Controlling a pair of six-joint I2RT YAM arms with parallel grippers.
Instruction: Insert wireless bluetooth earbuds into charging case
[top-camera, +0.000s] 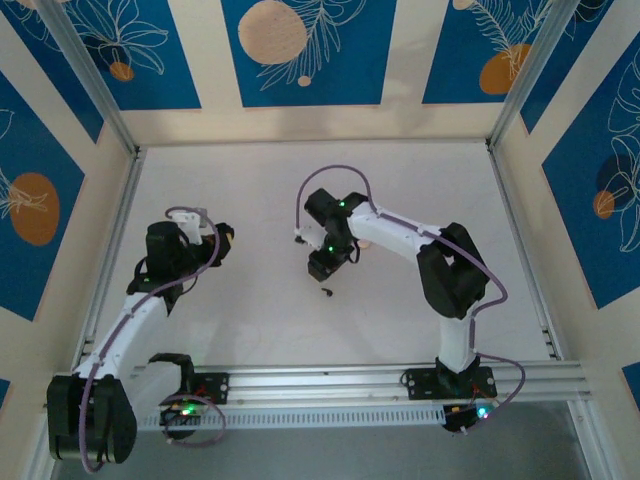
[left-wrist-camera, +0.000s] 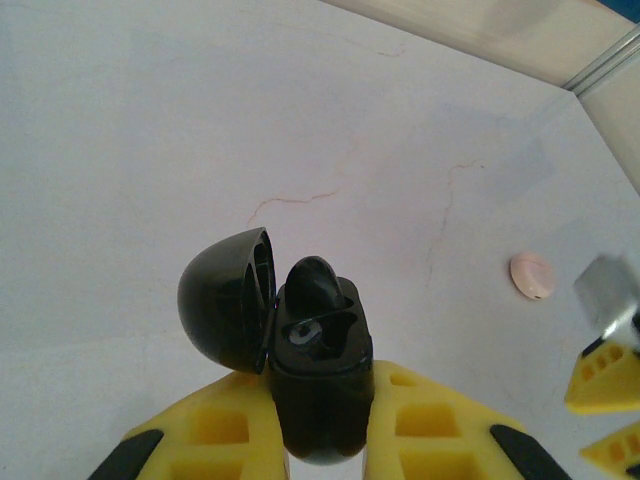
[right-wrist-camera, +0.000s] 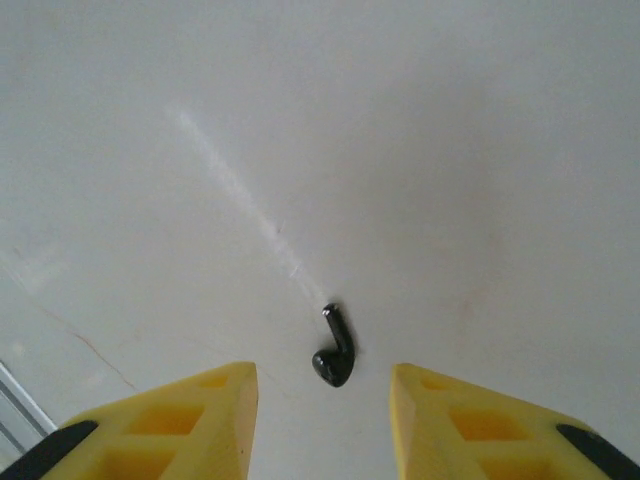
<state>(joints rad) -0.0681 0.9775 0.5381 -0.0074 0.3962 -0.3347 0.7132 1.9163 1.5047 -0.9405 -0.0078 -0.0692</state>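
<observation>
Right, the loose earbud (right-wrist-camera: 336, 352) lies on the table (right-wrist-camera: 450, 150) just ahead of the right gripper (right-wrist-camera: 322, 390), centred on the gap between its parted fingers, which hold nothing. Its stem points away from the wrist, bulb end nearest. So the long axis runs along the gap, and the fingers would close across its width. The right arm is clearly the nearer one. Across the table, the left gripper (left-wrist-camera: 320, 410) clamps the charging case (left-wrist-camera: 322, 345), lid (left-wrist-camera: 225, 300) open, with a seated earbud (left-wrist-camera: 318, 283) inside.
</observation>
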